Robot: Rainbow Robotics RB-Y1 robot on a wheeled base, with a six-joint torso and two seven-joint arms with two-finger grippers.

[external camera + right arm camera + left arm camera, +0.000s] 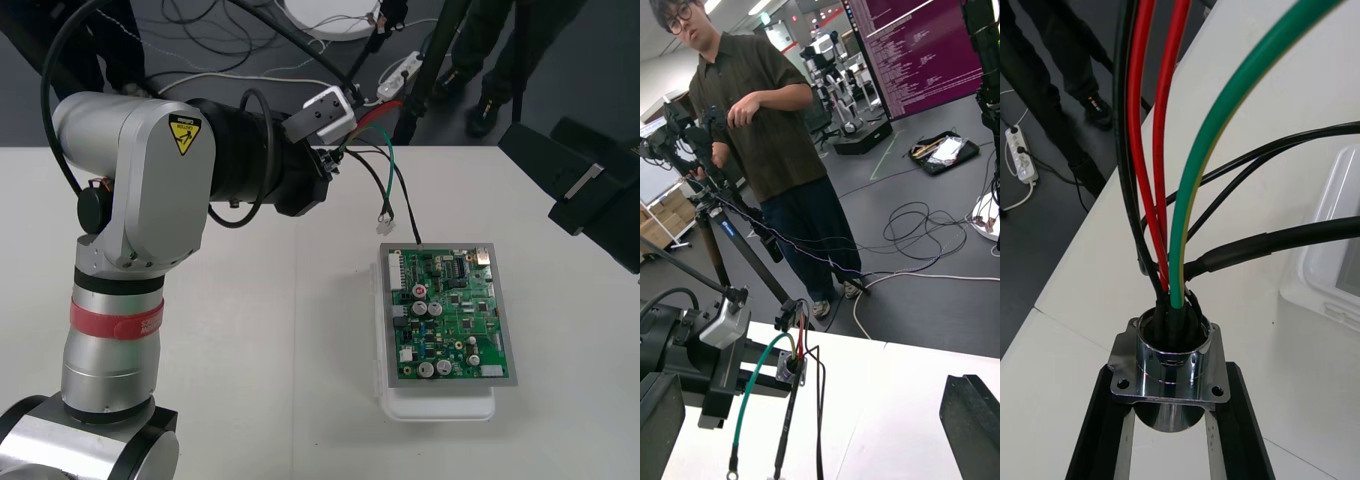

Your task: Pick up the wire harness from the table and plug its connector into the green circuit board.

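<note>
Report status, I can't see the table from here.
Left gripper shut on harness socket, above table's far edge. Right gripper open, moving, at right. Wire ends hang by board's far edge, nothing blocking.

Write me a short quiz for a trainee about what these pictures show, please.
1. True or false: the left arm's jaws are shut on the metal socket.
2. The green board sits: A) on a white base; B) in a drawer; C) on a chair.
3. Which colours are the wires leaving the socket?
Key: 1 true; 2 A; 3 red, black, green.
</note>
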